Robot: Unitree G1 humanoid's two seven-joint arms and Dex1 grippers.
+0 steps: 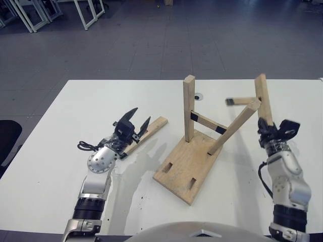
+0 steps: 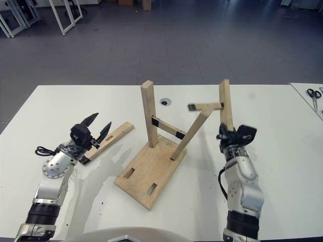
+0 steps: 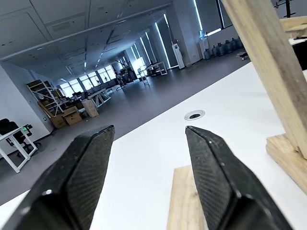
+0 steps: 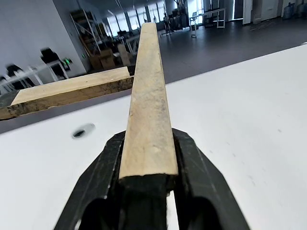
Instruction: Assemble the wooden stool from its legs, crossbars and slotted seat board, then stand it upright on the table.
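The slotted seat board [image 1: 187, 166] lies flat on the white table [image 1: 60, 166]. An upright leg [image 1: 189, 108] and a tilted leg [image 1: 234, 126] stand in it, joined by a black-taped crossbar [image 1: 208, 122]. My right gripper [image 1: 275, 130] is shut on the near end of another leg [image 4: 148, 96], held nearly level to the right of the board. A short crossbar [image 1: 242, 101] sticks out from that leg's side and passes behind the tilted leg. My left gripper [image 1: 142, 114] is open just above a loose leg [image 1: 151, 128] lying on the table left of the board.
A round cable hole [image 1: 198, 96] sits in the table behind the board. Two open slots [image 1: 169, 166] show at the board's near end. Scissors [image 2: 314, 94] lie on a neighbouring table at the far right. The table's front edge is close to both arms.
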